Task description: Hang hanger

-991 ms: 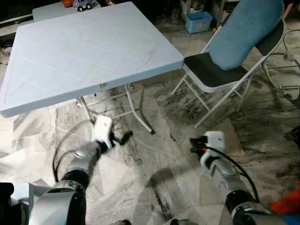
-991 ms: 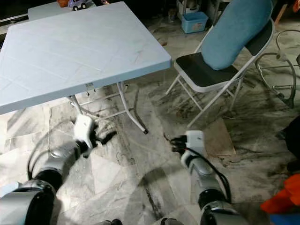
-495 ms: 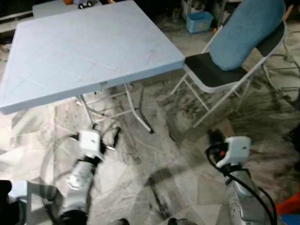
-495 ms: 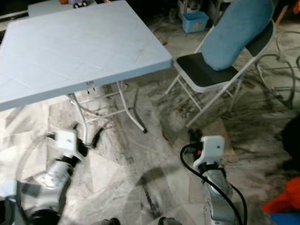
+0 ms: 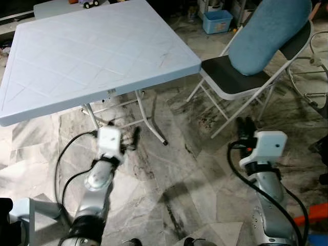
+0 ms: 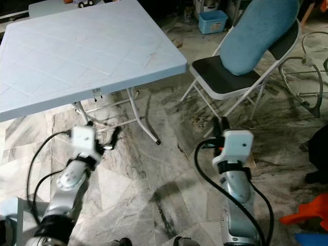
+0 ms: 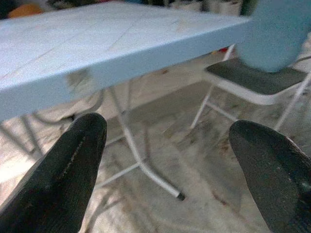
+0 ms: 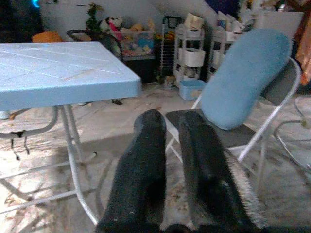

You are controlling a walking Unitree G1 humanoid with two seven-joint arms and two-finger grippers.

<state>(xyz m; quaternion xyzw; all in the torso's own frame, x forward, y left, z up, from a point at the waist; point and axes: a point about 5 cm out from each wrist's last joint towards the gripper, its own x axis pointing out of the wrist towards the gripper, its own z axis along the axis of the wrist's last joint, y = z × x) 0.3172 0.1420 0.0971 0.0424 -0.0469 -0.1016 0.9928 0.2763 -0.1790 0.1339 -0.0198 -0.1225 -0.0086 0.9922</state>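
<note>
Change noted vs. half a sec. ago: both arms are found raised.

The left gripper (image 7: 167, 145) is now levelled at the steel legs under the pale-blue square plastic folding table (image 5: 102, 51). Its fingers (image 7: 73, 165) are spread wide and nothing is held between them.

The right gripper (image 8: 170, 119) is now aimed toward the grey metal folding chair with black seat (image 5: 225, 77), on which a large blue cushion (image 5: 266, 36) is propped. Its fingers are pressed nearly together with only a slim gap, and nothing is pinched.

Meaning for the task (judged): a reach or search posture is being taken up. No pick-up is made yet, so the job is considered at its earliest stage.

Hanger: its position cannot be told. A thin bent wire frame (image 5: 305, 77) is noted beyond the chair, on the robot's right. It cannot be confirmed as the hanger, nor as a rail. It lies well apart from both grippers, nearer the right one.

Grey-veined marble floor (image 5: 169, 169) is noted beneath both arms.
</note>
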